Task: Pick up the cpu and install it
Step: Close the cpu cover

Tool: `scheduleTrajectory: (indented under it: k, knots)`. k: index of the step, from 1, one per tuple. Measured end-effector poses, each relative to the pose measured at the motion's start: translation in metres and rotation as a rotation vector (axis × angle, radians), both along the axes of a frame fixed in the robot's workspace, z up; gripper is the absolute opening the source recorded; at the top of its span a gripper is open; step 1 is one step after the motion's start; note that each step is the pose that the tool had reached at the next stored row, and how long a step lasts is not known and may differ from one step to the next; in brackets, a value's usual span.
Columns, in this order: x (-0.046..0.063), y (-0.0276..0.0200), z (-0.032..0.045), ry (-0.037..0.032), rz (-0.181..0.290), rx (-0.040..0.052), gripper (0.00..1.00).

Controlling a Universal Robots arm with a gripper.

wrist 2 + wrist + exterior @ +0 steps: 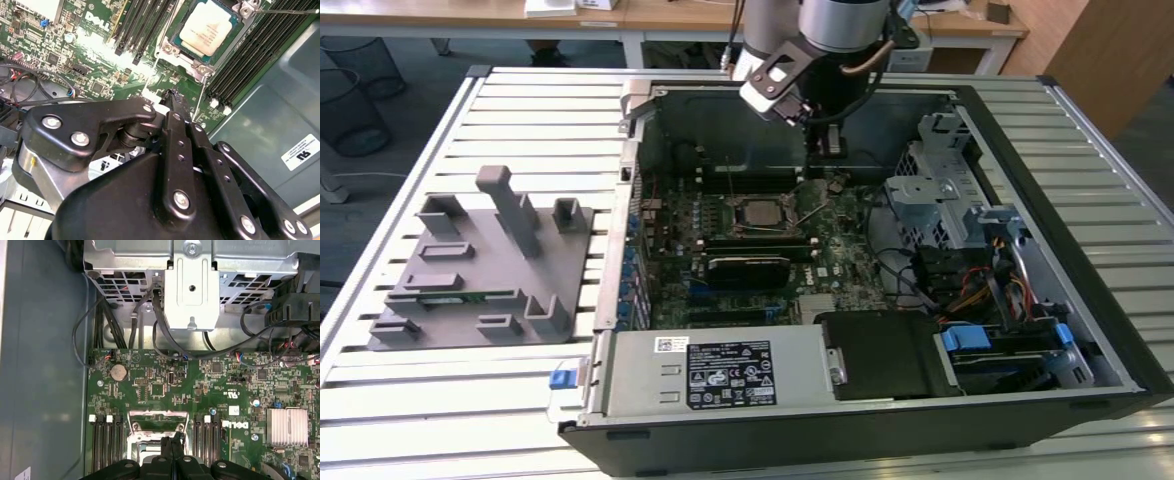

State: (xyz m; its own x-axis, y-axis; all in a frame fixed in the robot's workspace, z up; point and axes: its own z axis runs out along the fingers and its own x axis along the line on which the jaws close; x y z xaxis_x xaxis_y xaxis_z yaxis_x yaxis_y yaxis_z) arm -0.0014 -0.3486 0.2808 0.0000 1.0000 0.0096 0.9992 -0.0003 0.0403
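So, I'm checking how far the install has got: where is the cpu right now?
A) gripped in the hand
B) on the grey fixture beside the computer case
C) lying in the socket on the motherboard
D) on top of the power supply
C: in the second wrist view the cpu lies inside the socket frame on the motherboard, and the hand is apart from it, holding nothing.

gripper [172,442]: black fingers pressed together, tips over the socket frame [150,420] | motherboard [210,390]: green, memory slots [107,440] flanking the frame, coin battery [118,372] and finned heatsink [286,426] on it | past the board: metal drive cage [192,285], black cables [162,325] running to the board
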Motion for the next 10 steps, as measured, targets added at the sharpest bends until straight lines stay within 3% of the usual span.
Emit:
scheduleTrajectory:
  k: [10]
  knots:
    - [0.007,0.0006,-0.0005,-0.0001,0.0,0.0002,0.11]
